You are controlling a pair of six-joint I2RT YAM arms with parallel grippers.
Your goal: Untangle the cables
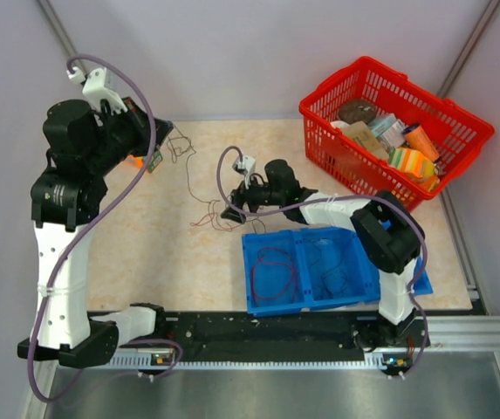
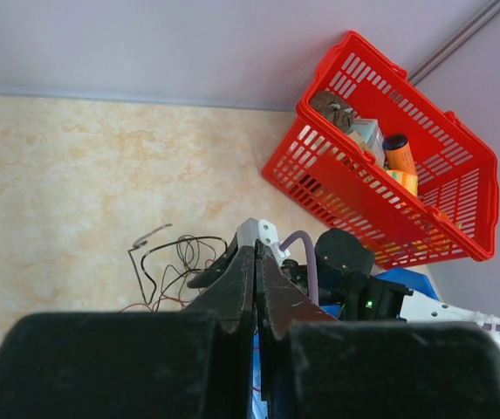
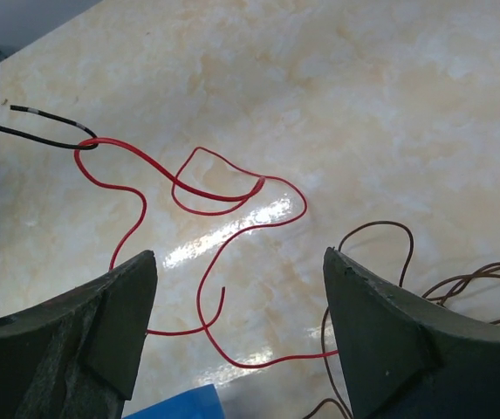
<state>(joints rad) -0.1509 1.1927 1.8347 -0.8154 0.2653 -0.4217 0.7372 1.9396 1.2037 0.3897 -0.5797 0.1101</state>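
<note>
Plain grey walls enclose a beige marbled table. A red basket stands far right. A blue tray lies near, holding two coiled cables. Left gripper: fingers pressed together. Right gripper: fingers wide apart above thin red, maroon and black cables looped mid-table.

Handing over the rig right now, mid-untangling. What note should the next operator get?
Left end effector: shut, raised at far left; whether it pinches a cable is unclear.
Right end effector: open, low over the red cable.
Tangle: on the table beside it.
Done: maroon cable and dark cable sit in separate blue tray compartments.
To do: separate the tangle's remaining cables.
</note>
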